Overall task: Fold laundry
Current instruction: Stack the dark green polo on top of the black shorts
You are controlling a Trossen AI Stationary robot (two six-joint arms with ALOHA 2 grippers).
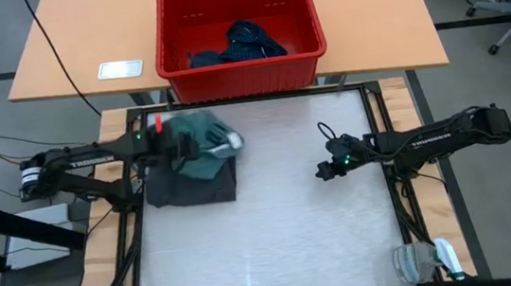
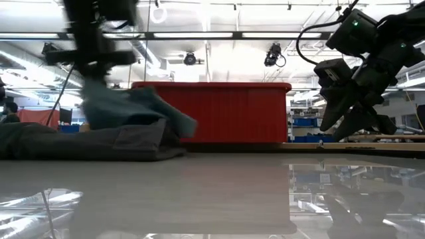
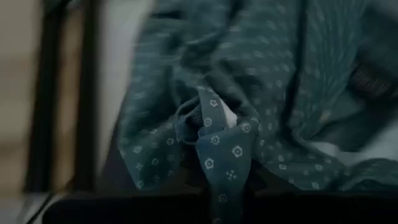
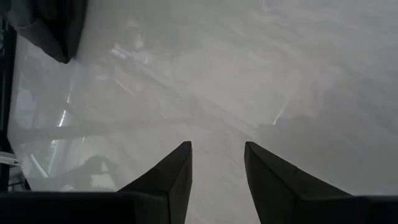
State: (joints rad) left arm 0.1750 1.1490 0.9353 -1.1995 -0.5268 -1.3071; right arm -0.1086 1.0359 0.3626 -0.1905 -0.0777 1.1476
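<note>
A teal-green dotted shirt (image 1: 206,143) lies bunched at the table's far left, its lower part resting on a folded charcoal grey piece (image 1: 193,184) that lies flat on the table. My left gripper (image 1: 178,147) is at the shirt's left side and is shut on it. In the low view the shirt (image 2: 133,106) hangs under that arm. My right gripper (image 1: 323,169) hovers open over bare table at the right, with nothing between its fingers (image 4: 217,171). A navy dotted piece (image 1: 247,41) lies in the red basket. My left gripper pinches a gathered fold of the shirt (image 3: 217,146), with several layers bunched together between its two fingers. It comes at the fold slanting down from the table's left. The shirt is partly raised and slack, and its far part (image 2: 174,123) drapes onto the grey piece.
The red basket (image 1: 304,14) stands on a wooden table beyond the far edge. A small white tag (image 1: 120,70) lies left of it. A clear plastic object (image 1: 427,263) sits at the near right corner. Black frame rails (image 1: 389,129) run along the work surface.
</note>
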